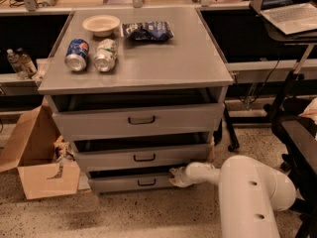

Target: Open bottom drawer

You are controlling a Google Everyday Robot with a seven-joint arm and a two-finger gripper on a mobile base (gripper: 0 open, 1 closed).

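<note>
The bottom drawer [124, 183] is the slim grey front lowest in the cabinet, with a small black centre pull [146, 182]. It stands a little way out, with a dark gap above it. My gripper [173, 177] is at the end of the white arm [247, 192] and sits at the drawer's upper right edge, right of the pull. Above are the mid-sized drawer [143, 157] and the tall top drawer [141, 120], both slightly out.
On the cabinet top [178, 58] lie two cans [77, 55], a bowl [101, 25] and a snack bag [147, 30]. An open cardboard box [37, 162] stands on the floor at left. A black chair [297, 133] and a laptop [292, 14] are at right.
</note>
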